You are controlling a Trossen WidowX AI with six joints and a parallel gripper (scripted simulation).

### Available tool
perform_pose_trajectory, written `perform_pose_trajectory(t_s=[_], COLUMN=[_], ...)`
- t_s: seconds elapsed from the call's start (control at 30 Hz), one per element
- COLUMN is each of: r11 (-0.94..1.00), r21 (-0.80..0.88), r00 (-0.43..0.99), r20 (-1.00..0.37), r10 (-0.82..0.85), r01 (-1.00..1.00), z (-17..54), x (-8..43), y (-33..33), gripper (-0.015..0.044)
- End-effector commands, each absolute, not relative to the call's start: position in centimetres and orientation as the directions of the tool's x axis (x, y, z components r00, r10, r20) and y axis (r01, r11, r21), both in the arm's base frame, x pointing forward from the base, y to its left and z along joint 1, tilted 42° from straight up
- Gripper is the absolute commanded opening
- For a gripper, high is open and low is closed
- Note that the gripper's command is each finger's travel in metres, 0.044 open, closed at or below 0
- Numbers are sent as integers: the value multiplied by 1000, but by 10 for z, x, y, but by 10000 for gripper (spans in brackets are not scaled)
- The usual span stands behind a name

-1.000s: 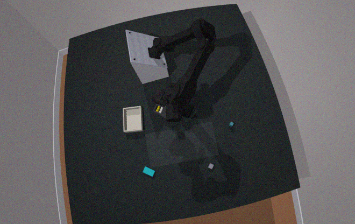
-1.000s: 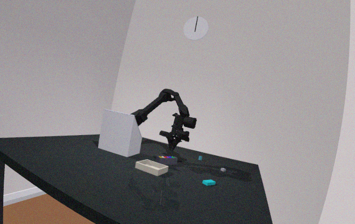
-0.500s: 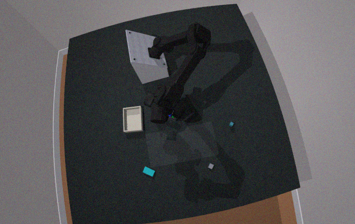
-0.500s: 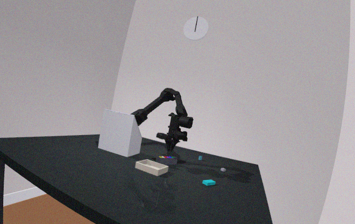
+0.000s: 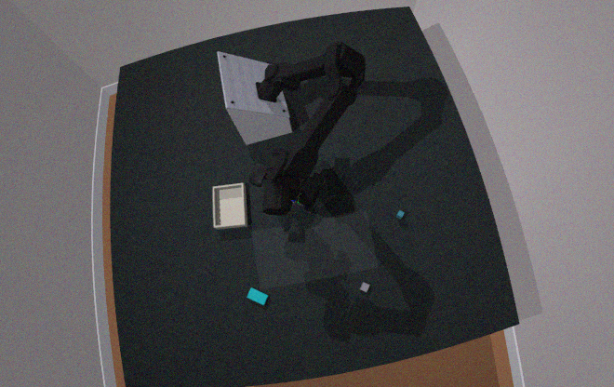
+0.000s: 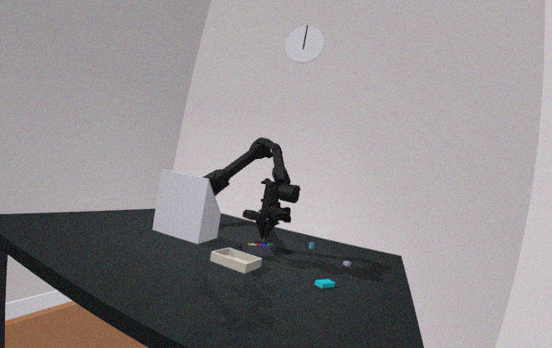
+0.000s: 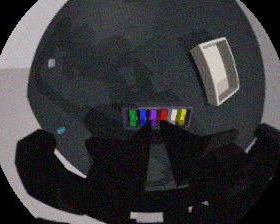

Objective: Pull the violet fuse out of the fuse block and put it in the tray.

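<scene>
The fuse block (image 7: pixel 157 113) lies on the dark table with a row of coloured fuses. The violet fuse (image 7: pixel 152 116) stands in it, between a blue one and a red one. In the side view the block (image 6: pixel 260 246) sits just behind the tray (image 6: pixel 235 259). My gripper (image 6: pixel 265 235) hangs straight above the block, pointing down, a little clear of the fuses. Its fingers are drawn close together and hold nothing. In the top view my arm hides the block; only a speck of colour (image 5: pixel 295 203) shows. The cream tray (image 5: pixel 229 206) is empty and also shows in the wrist view (image 7: pixel 217 70).
A white wedge-shaped stand (image 5: pixel 252 96) holds the arm's base at the back. A cyan block (image 5: pixel 257 296), a small cyan cube (image 5: pixel 399 214) and a small grey cube (image 5: pixel 364 286) lie apart on the table.
</scene>
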State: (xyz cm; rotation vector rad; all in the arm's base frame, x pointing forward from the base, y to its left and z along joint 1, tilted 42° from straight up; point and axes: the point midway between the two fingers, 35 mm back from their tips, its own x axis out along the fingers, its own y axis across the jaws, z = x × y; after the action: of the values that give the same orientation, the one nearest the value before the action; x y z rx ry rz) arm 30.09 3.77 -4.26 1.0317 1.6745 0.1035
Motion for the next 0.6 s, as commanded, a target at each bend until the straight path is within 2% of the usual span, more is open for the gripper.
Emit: perform_pose_trajectory(t_s=[0.0,0.57], r11=[613,612], r21=[544,544], r00=[-13,-13], r20=[-742,-741], r10=[670,671], r01=[573,573], z=[-47,-54], x=[299,298], y=[43,51], gripper=[64,64])
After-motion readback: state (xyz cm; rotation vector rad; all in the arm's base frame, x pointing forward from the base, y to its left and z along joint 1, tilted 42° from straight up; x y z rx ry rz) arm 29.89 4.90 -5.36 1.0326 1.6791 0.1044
